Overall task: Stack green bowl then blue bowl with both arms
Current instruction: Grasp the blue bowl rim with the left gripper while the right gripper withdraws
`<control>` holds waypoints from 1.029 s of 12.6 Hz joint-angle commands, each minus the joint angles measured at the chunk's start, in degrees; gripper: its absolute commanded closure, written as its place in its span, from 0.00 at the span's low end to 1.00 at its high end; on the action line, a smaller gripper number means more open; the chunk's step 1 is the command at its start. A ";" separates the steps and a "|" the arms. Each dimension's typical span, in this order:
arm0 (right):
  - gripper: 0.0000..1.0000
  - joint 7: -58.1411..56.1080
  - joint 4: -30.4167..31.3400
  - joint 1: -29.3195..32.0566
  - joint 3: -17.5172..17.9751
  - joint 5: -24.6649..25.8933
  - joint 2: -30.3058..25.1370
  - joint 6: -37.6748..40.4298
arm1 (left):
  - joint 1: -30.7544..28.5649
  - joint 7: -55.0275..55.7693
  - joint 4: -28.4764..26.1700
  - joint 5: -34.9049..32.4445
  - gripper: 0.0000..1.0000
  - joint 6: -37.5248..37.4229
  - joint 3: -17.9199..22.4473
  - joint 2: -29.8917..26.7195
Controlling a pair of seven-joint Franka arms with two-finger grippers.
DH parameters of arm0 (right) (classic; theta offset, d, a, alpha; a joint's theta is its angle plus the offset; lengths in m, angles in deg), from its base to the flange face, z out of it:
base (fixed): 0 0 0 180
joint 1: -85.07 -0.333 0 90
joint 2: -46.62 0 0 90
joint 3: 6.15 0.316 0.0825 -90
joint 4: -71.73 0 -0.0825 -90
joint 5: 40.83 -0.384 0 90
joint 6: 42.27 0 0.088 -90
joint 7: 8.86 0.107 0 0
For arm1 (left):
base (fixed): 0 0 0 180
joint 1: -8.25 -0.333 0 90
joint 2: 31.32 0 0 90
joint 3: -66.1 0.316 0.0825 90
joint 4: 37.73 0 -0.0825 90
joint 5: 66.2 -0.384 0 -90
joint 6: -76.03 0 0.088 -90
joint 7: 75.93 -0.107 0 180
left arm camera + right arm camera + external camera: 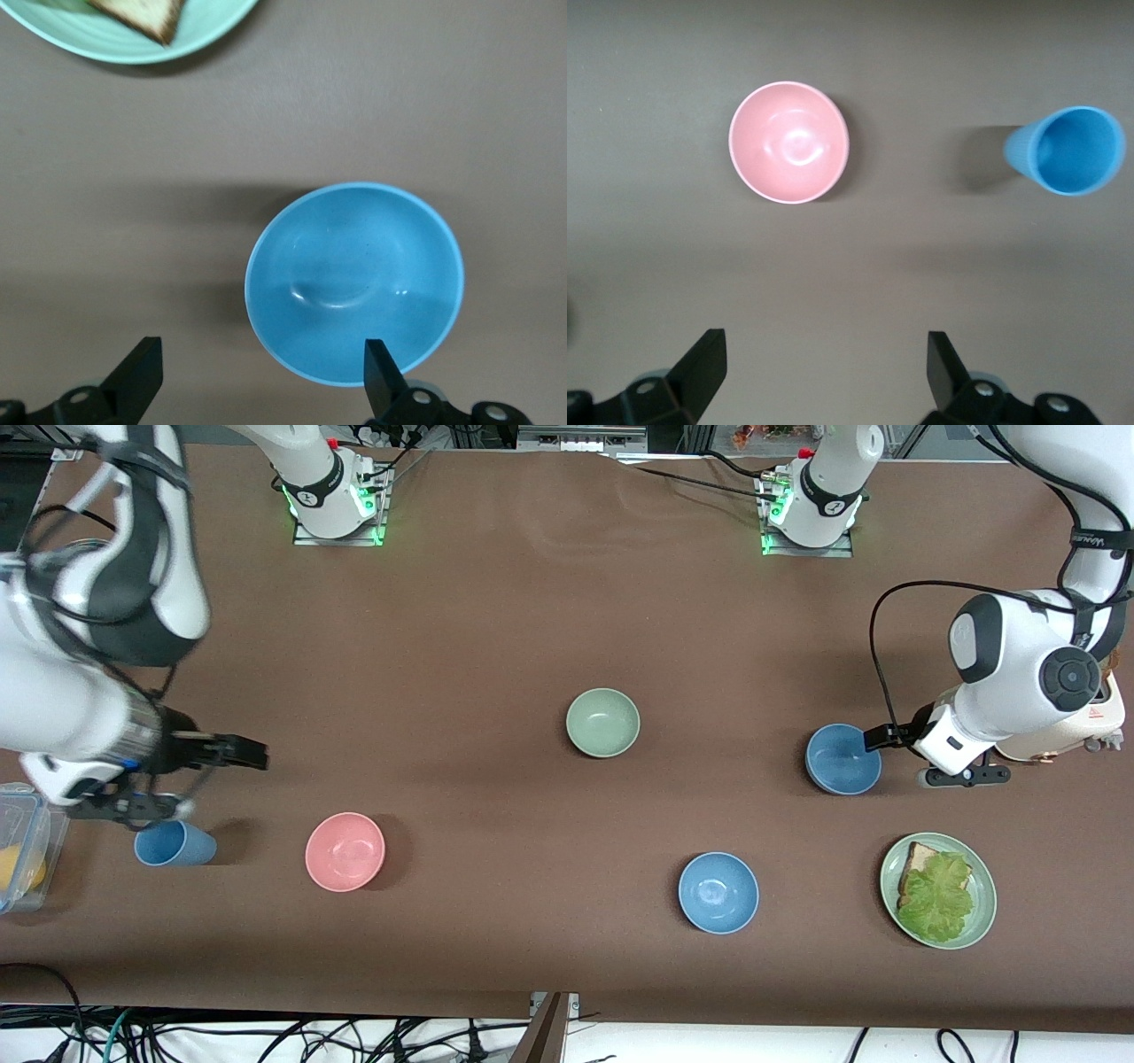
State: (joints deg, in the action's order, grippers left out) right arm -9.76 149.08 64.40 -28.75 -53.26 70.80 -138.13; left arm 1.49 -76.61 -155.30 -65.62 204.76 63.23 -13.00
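The pale green bowl (pixel 602 723) stands upright mid-table, with no gripper near it. One blue bowl (pixel 842 758) sits toward the left arm's end. My left gripper (pixel 886 736) hangs open just beside its rim. In the left wrist view that bowl (pixel 354 283) is empty, and one fingertip of the gripper (pixel 262 343) is over its edge. A second blue bowl (pixel 718 892) lies nearer the front camera. My right gripper (pixel 237 751) is open over bare table at the right arm's end and holds nothing (pixel 824 335).
A pink bowl (pixel 345 851) (pixel 788 142) and a blue cup (pixel 174 843) (pixel 1067 150) stand by the right gripper. A clear box (pixel 22 850) sits at that table end. A green plate (pixel 977 921) carries bread and lettuce. A beige appliance (pixel 1085 726) is under the left arm.
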 commanded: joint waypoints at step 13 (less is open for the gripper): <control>0.00 -5.42 7.98 15.83 11.97 13.57 -16.35 2.96 | 0.70 -6.44 -0.12 -0.67 1.00 7.78 0.58 8.06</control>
State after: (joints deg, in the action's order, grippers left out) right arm -12.42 153.41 78.30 -18.54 -40.80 57.79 -135.22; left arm 1.76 -82.27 -156.24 -65.86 213.24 63.57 -4.66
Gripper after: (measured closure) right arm 0.000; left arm 0.687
